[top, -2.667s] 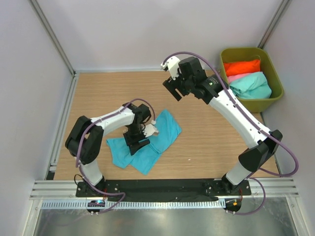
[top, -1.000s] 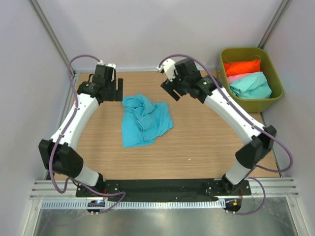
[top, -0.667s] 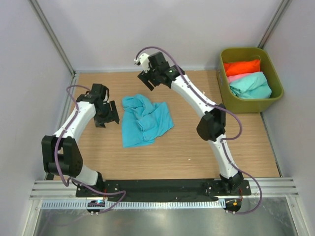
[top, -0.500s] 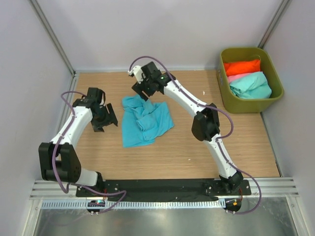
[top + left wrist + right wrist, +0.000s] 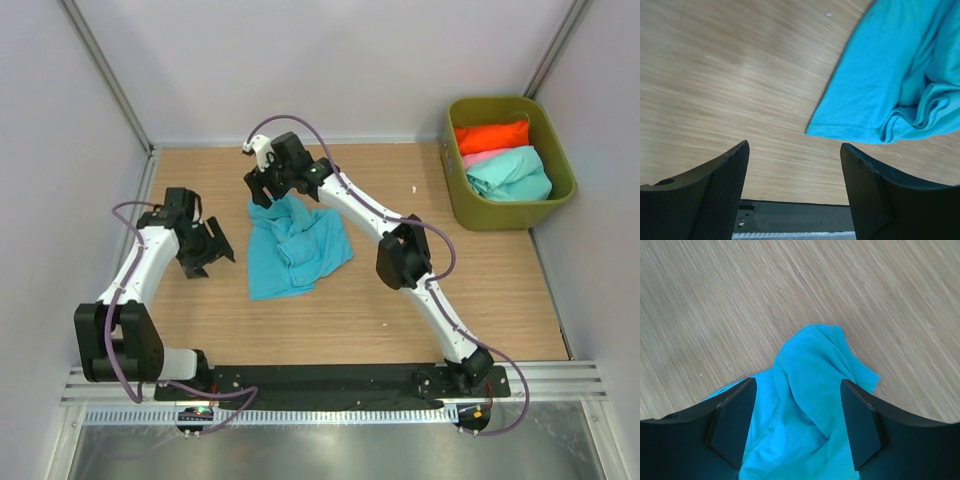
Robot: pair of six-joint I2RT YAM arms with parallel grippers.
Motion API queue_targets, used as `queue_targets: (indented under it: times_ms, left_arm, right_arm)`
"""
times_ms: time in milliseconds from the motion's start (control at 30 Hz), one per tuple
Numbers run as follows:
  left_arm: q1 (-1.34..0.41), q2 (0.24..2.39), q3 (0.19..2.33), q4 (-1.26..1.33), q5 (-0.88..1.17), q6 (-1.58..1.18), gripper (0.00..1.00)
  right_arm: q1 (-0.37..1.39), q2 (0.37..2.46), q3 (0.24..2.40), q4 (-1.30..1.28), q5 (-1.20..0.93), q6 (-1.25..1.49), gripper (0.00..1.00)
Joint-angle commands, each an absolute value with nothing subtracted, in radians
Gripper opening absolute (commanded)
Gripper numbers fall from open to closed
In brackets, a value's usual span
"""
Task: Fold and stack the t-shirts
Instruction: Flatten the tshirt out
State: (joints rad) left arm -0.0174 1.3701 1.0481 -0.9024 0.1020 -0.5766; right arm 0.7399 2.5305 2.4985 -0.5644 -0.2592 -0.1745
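Observation:
A turquoise-blue t-shirt (image 5: 296,247) lies crumpled on the wooden table, left of centre. My left gripper (image 5: 210,256) stands open just left of it, above bare wood; in the left wrist view the t-shirt's edge (image 5: 880,95) lies ahead and to the right of my left gripper (image 5: 795,185), apart from it. My right gripper (image 5: 268,190) hovers open over the shirt's far edge, with bunched cloth (image 5: 812,400) below and between its fingers (image 5: 732,425). Orange-red (image 5: 490,136), pink (image 5: 478,157) and mint-green (image 5: 510,173) t-shirts sit in the bin.
An olive-green plastic bin (image 5: 505,214) stands at the back right corner. Grey walls with metal posts close the table at the left, back and right. The black base rail (image 5: 795,220) runs along the near edge.
The turquoise shirt, under the open left gripper earlier, now lies crumpled farther back. My right gripper has swung left and down over its far edge. My left gripper has risen and now stands beside its left side.

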Motion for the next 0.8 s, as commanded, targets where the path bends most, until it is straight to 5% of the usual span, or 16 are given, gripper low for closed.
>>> queue_targets:
  times_ms: [0, 767]
  left_arm:
    - [0.069, 1.322, 0.994, -0.928, 0.182, -0.623, 0.74]
    - [0.235, 1.289, 0.910, -0.890, 0.229, -0.624, 0.72]
  right_arm:
    - [0.742, 2.574, 2.536, -0.476, -0.305, -0.115, 0.73]
    - [0.758, 2.698, 2.451, -0.377, -0.128, -0.173, 0.62]
